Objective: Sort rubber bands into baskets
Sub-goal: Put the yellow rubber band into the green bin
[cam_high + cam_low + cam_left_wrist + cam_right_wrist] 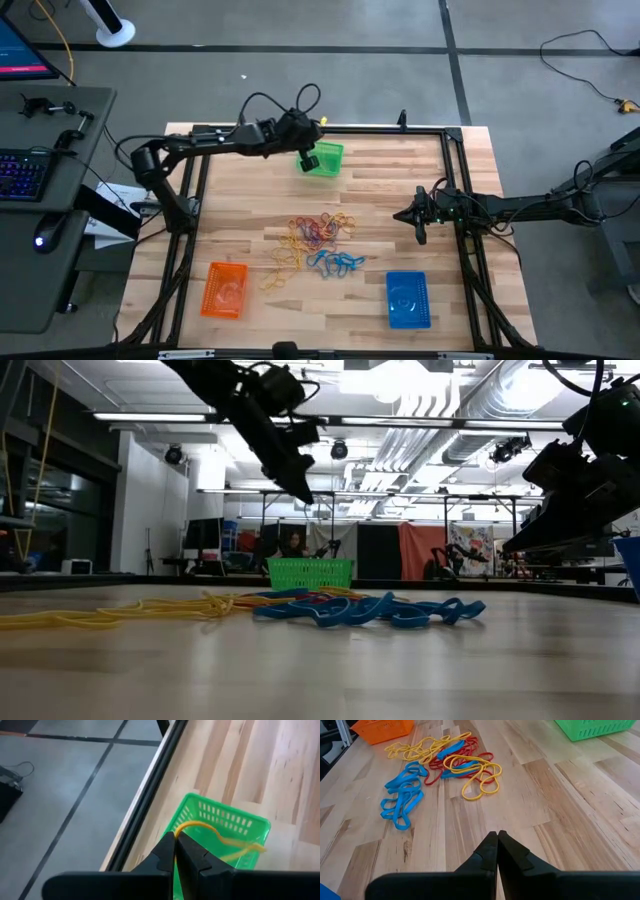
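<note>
My left gripper (306, 160) is at the table's far edge, over the green basket (323, 158), and is shut on a yellow rubber band (220, 837). In the low view my left gripper (303, 493) stands well above the green basket (311, 573). A pile of yellow, red and blue rubber bands (315, 245) lies loose on the middle of the table. The orange basket (224, 290) stands near left and the blue basket (407, 298) near right. My right gripper (420, 228) is shut and empty, right of the pile, and hovers over bare wood (497, 837). My left gripper pinches one end of the yellow band's loop (181, 827) between its two shut fingertips, coming from above and slanting down. The rest of the band (240, 847) arches away from the fingers, slack, over the green basket's inside (225, 827) and clear of the table.
A black frame rail (380, 130) runs along the far edge beside the green basket, with more rails down both sides. In the right wrist view the band pile (440, 765) lies ahead, with bare wood between it and the fingers.
</note>
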